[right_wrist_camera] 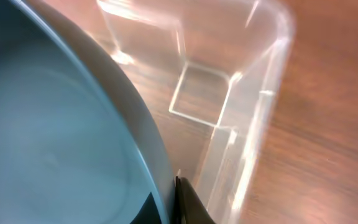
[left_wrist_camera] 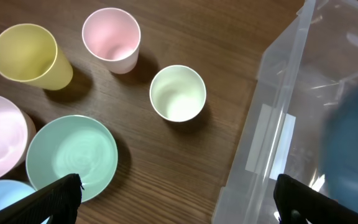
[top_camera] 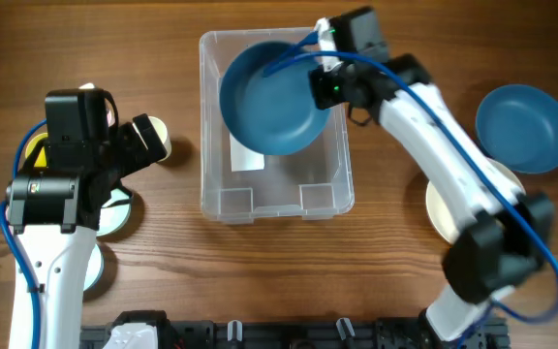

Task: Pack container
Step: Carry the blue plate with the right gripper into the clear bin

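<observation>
The right jaws pinch a dark blue bowl (top_camera: 269,97) by its rim over the container (top_camera: 204,126), while the left jaws hang spread near a pale green cup (left_wrist_camera: 178,93).

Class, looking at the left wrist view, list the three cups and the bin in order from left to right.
Yellow cup → pink cup → pale green cup → clear bin.

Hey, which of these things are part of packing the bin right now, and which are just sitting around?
In use: container, dark blue bowl, right gripper.
Sitting about: second blue bowl, yellow cup, pink cup, pale cup, green bowl.
</observation>
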Robot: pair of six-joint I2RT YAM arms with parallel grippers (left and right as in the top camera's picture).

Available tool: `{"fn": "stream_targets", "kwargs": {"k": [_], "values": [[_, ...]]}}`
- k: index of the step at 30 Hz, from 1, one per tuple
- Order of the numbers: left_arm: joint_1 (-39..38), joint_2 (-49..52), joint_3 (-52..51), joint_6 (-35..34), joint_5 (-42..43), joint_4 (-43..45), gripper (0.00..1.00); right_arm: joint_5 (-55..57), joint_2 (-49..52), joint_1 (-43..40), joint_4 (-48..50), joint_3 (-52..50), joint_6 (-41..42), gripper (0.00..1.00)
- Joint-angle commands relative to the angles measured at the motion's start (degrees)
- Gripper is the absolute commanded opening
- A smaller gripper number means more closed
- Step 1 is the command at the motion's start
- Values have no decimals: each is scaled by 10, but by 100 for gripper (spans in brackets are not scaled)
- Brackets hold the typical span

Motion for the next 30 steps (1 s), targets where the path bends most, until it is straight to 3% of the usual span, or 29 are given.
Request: {"fn": "stream_targets", "kwargs": {"k": [1,7,15,17,24,27,30], "values": [[3,1,9,-7,-10,2,100,9,52,1,42,6,38,4],[3,1,9,-7,-10,13,100,42,69,1,117,6,97,4],[3,1,9,-7,-10,16,100,38,76,1,101,4,94,4],[3,1,9,-7,-10,15,100,38,85,1,99,4,95,17],[3,1,9,-7,-10,15,100,38,90,1,93,5,96,18],[3,1,9,-7,-10,16,100,38,70,0,76,6,87,33],[3,1,9,-7,-10,24,100,66,-2,-12,31,11,88,40]]}}
